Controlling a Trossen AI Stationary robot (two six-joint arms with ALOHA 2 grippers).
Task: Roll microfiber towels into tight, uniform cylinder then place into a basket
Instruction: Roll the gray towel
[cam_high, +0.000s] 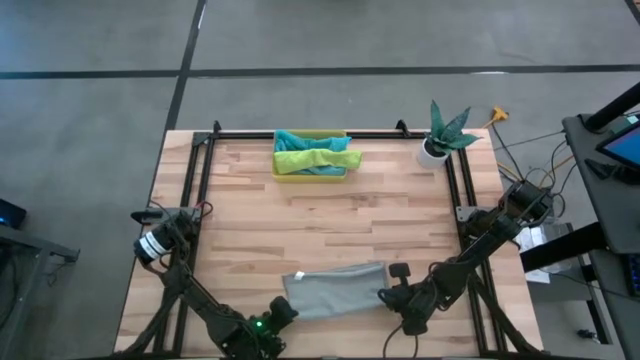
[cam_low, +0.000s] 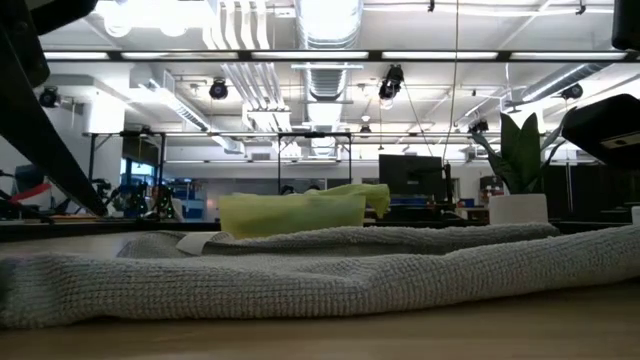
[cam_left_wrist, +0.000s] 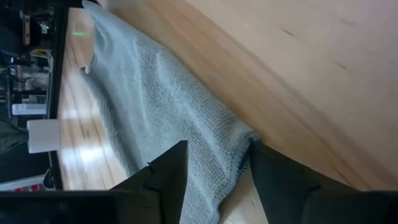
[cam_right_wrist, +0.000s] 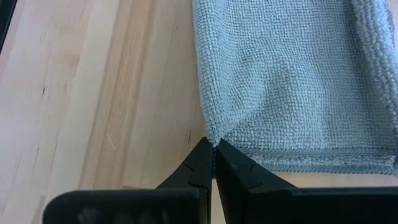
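We saw the grey towel (cam_high: 335, 289) lying flat near the front edge of the table (cam_high: 330, 225), between the two arms. The right claw (cam_right_wrist: 213, 144) had its fingers pressed together on a pinch of the towel's edge. The left claw (cam_left_wrist: 214, 163) stood spread, one finger on either side of the towel's other end. At the table's far edge, the yellow basket (cam_high: 282, 172) held the teal towel (cam_high: 295, 140) and the lime green towel (cam_high: 318, 159).

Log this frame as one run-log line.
phase: rolling grey towel | left gripper: open, straddling towel edge | right gripper: shut on towel corner | basket: holds teal and lime green towels
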